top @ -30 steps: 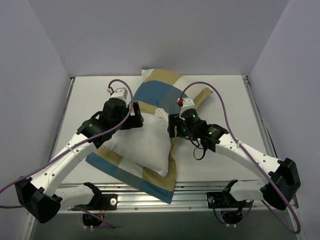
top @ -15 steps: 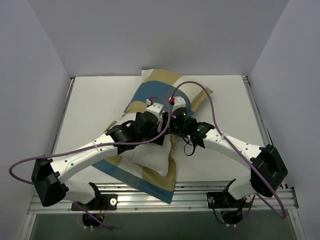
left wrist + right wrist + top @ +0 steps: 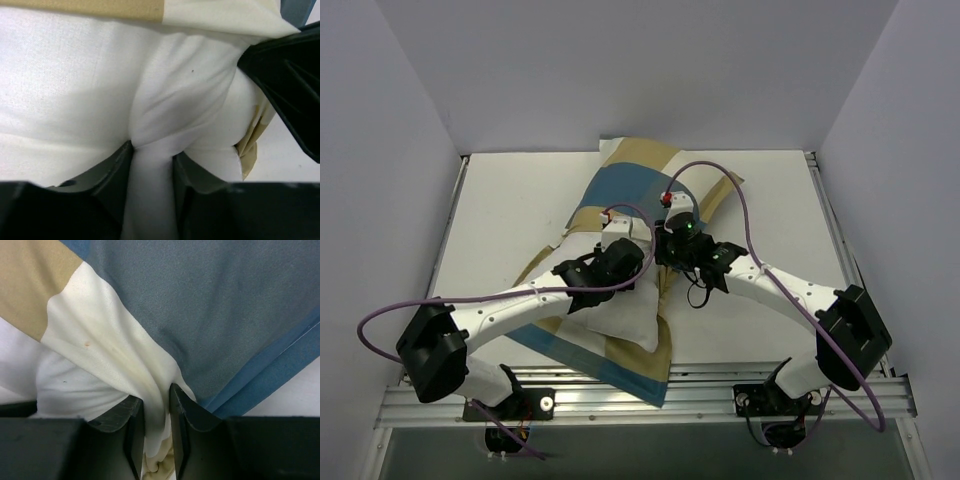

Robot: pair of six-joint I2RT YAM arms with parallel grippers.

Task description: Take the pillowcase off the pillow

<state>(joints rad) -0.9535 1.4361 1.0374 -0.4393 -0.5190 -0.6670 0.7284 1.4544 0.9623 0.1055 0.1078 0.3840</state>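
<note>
The pillow (image 3: pixel 620 318) lies mid-table, its plump white body half out of the checked teal, tan and white pillowcase (image 3: pixel 632 185). My left gripper (image 3: pixel 642 266) is shut on a fold of the pillow's white cloth; in the left wrist view the pinch sits at the gripper (image 3: pixel 152 150), with the pillow (image 3: pixel 75 90) bulging above it. My right gripper (image 3: pixel 664 256) meets it from the right. It is shut on a bunched cream fold of the pillowcase (image 3: pixel 200 305) at the gripper (image 3: pixel 156 400), beside a blue block. The pillow (image 3: pixel 70 385) shows white on the left.
The white table (image 3: pixel 510 200) is walled at the left, back and right. A metal rail (image 3: pixel 720 385) runs along the near edge by the arm bases. The pillowcase's lower edge reaches that rail. Purple cables loop above both arms.
Both arms swung inward until their grippers met over the pillow's upper right part. Both grippers closed: the left on the pillow's cloth, the right on the pillowcase fold.
</note>
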